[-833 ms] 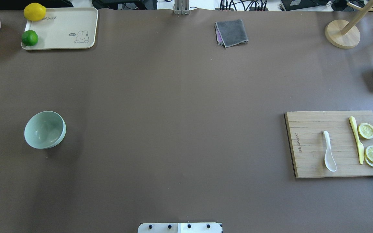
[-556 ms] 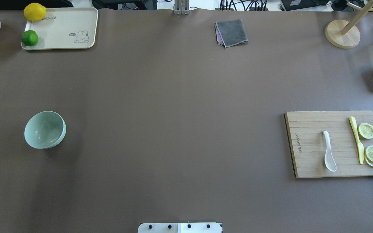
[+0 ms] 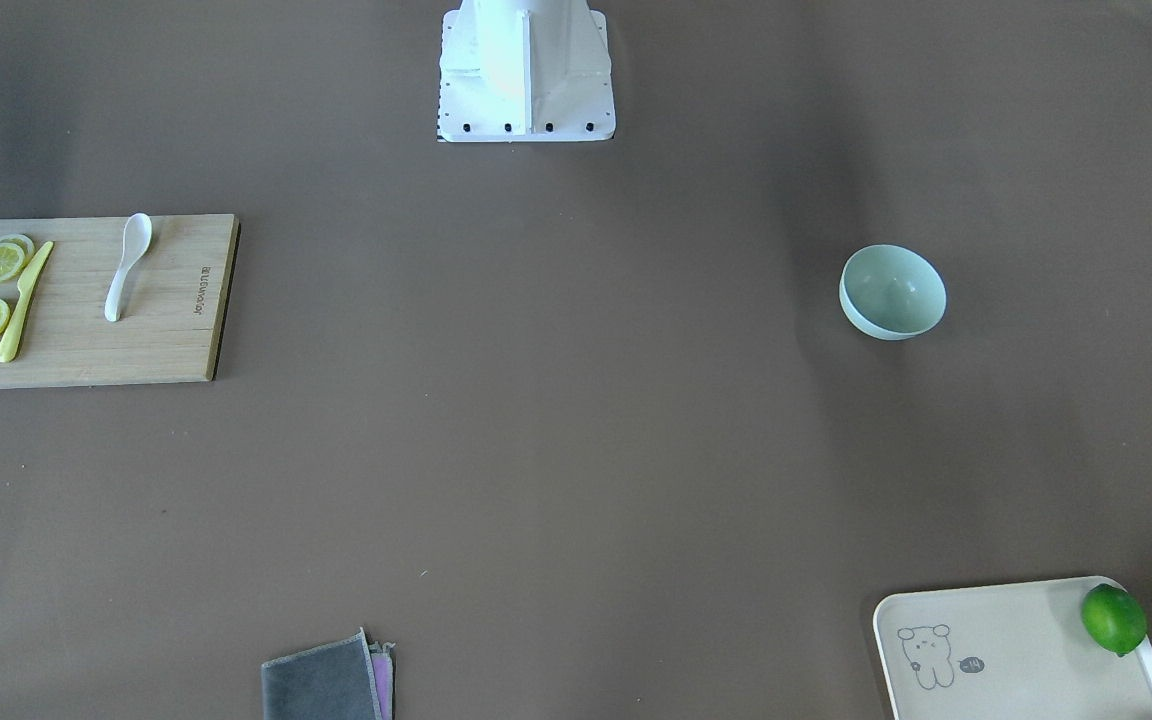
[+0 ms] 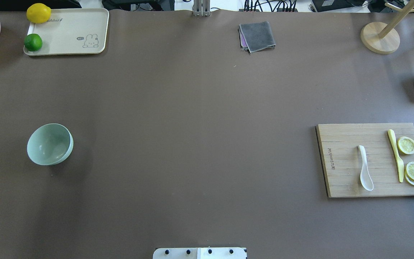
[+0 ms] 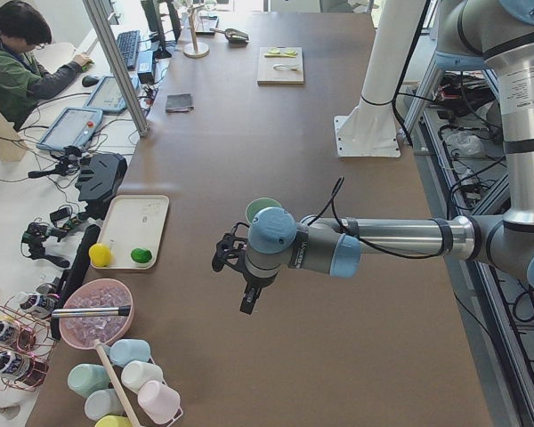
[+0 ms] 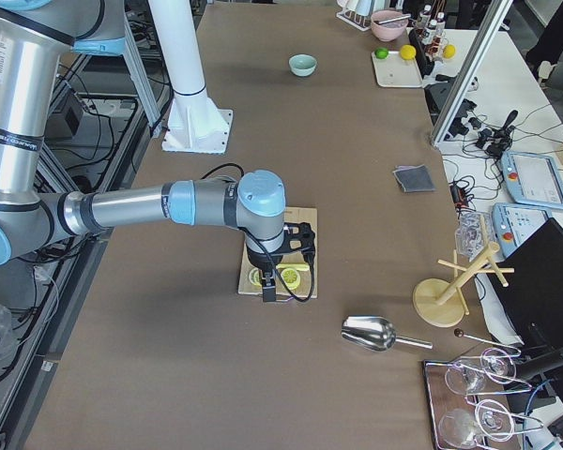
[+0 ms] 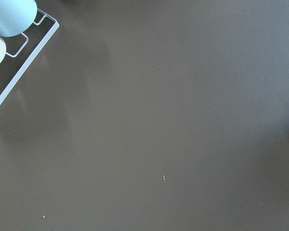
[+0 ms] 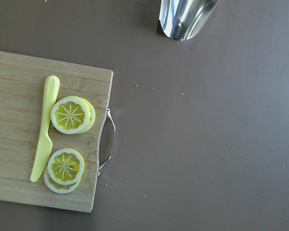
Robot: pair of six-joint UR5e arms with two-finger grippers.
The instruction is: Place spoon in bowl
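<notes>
On the cutting board (image 4: 340,180) lies the white soup spoon (image 4: 364,169), ungrasped, the mint-green bowl (image 4: 50,144) well apart from it, so everything remains; whether left gripper (image 5: 245,289) or right gripper (image 6: 272,289) is spread, I cannot tell.

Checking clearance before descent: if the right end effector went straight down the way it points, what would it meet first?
Probably the cutting board near its lemon slices, not the spoon; depth is unclear.
</notes>
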